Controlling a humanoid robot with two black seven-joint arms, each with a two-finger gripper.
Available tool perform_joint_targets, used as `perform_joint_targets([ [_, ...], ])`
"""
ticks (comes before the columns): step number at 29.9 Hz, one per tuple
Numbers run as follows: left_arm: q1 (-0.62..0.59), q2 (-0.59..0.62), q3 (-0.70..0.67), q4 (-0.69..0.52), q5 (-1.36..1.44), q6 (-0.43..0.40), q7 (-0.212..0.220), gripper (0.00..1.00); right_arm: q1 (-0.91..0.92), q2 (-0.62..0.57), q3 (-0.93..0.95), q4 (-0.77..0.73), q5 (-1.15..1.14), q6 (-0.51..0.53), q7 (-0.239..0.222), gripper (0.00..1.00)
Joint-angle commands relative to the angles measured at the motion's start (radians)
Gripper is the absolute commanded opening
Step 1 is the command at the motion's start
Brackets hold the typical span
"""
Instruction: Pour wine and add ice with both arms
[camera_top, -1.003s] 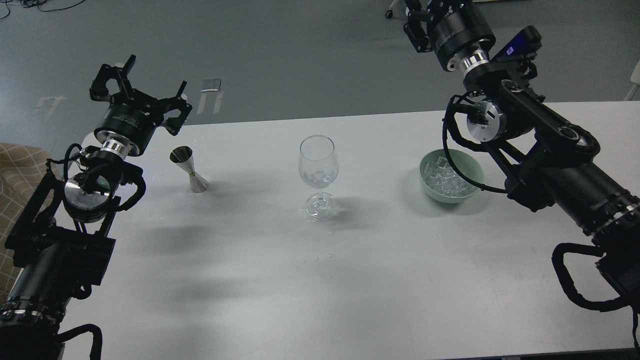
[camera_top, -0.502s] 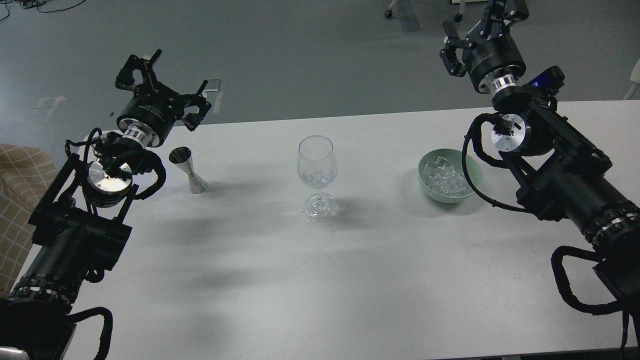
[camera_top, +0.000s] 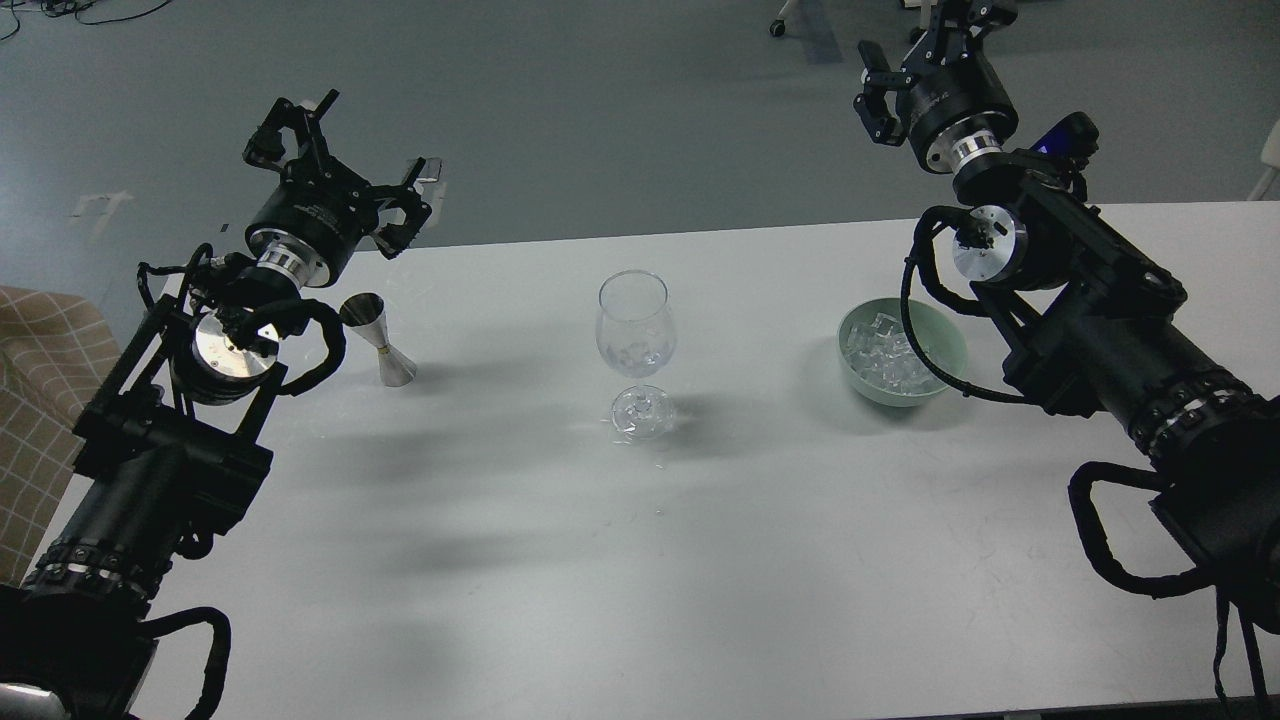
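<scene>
Clear ice (camera_top: 628, 352) sits in my glass (camera_top: 636, 352) on the surface (camera_top: 700, 540); left end effector (camera_top: 345, 150) spreads wide, holding nothing; right end effector spreads wide too.

**What stands on the counter**

The white counter (camera_top: 760, 560) carries three things in a loose row, well apart from one another. A small metal measuring cup (camera_top: 380, 340) stands upright at the left. A clear stemmed wine glass (camera_top: 636, 345) stands upright in the middle, with ice chunks in its bowl. A pale green bowl (camera_top: 945, 345) holding ice (camera_top: 890, 362) sits at the right.
</scene>
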Motion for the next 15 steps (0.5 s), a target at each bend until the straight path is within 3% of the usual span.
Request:
perform_joint_targets([
  [1,0.001,0.002,0.0,-0.001,0.007,-0.001,-0.001,0.97,0.01,-0.002,-0.001,0.0,0.0,-0.005,0.001,0.99],
  [15,-0.004,-0.001,-0.006,-0.003,0.006,-0.003,0.0,0.97,0.012,-0.002,-0.001,0.0,0.001,-0.045,0.007,0.99],
])
